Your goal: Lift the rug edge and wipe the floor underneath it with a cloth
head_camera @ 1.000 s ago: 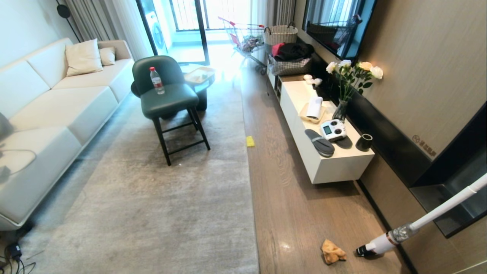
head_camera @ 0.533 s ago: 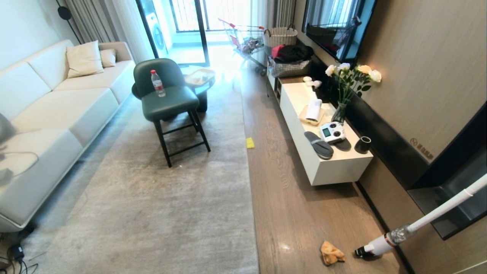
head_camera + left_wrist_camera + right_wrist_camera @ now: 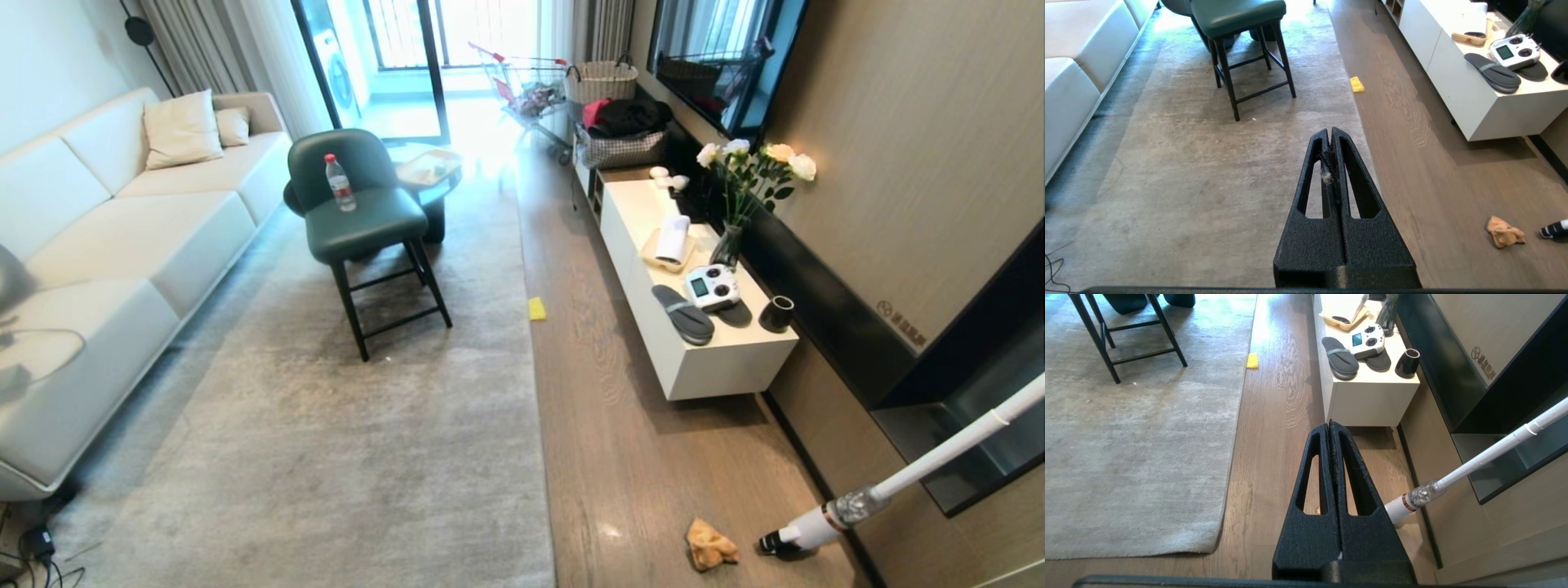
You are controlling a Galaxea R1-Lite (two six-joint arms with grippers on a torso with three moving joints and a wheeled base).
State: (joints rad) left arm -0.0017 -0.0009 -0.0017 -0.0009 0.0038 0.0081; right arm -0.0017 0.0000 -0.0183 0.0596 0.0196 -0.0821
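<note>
A: Where do the two grippers stand?
B: The left gripper (image 3: 1330,131) hangs clenched and empty above the pale grey rug, the rug edge (image 3: 1367,163) just to its right. The right gripper (image 3: 1329,425) is likewise pressed closed above the wood-grain floor (image 3: 1274,428).
A: And the cloth?
B: The orange cloth (image 3: 1504,237) lies crumpled on the floor, to the right of the left gripper, beside a white vacuum wand (image 3: 1478,461).

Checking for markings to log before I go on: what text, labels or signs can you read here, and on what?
No text can be read.
Wall panel: a round emblem with a row of characters, too blurred to read.
Water bottle: red label, too small to read.
Remote controller: lit screen, content too small to read.
</note>
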